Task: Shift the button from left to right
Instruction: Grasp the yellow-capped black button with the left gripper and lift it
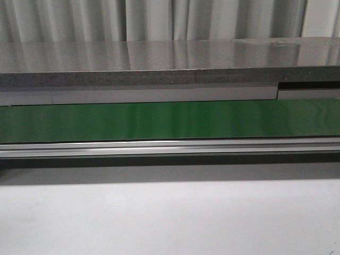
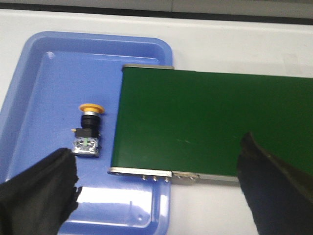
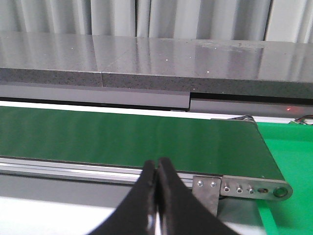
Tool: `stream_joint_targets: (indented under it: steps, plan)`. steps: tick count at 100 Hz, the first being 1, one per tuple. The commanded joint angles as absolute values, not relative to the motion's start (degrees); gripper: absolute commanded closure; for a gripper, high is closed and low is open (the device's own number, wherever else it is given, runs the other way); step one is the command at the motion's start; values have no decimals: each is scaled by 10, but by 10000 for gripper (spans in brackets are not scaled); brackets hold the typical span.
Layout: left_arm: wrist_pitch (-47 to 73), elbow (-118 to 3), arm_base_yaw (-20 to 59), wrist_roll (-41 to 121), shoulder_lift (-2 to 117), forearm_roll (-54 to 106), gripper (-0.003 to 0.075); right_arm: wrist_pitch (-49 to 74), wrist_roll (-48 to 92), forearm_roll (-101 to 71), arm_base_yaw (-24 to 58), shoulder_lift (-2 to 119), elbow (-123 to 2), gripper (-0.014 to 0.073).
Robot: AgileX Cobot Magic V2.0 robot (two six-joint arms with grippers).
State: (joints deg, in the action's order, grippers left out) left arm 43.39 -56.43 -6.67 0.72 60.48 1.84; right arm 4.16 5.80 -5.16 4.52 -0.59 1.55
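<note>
The left claw (image 2: 159, 188) is spread wide, its two black fingers (image 2: 36, 193) at either side of the left wrist view with nothing between them. It hangs above the end of the green belt (image 2: 205, 122) and a blue tray (image 2: 34, 88). The button (image 2: 88, 132) lies on its side in that tray, just beside the belt's end but not touching it, its yellow-orange cap pointing away from the claw and its boxy body nearer the fingers. The tray sits on the white desk (image 2: 234, 39), partly under the belt's end.

The right claw (image 3: 157, 171) is pressed together, its fingertips meeting with nothing in them. It sits near the belt's metal side rail (image 3: 73, 169), close to the belt's other end, where a bolted bracket (image 3: 244, 186) shows. Beyond that end lies a green surface (image 3: 288, 147). Behind the belt runs a grey slab (image 3: 146, 58).

In the front view only the belt, rail, slab and desk show.
</note>
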Motion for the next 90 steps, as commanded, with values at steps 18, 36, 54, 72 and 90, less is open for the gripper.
stream_joint_targets:
  steps: [18,36,54,72,90]
  plan:
    - [395,-677,-138,26,749,22,79,-5,59,-47,44,-18,7,661]
    - [401,-729,-171,38,846,22,79,-5,59,-47,44,-18,7,661]
    - [396,-747,-200,39,909,22,79,-5,59,-47,44,-18,7,661]
    - [397,-747,-217,39,958,26,79,-5,59,-47,44,-18,7,661]
    - [394,-747,-217,39,995,33,79,-5,59,-47,44,-18,7,661]
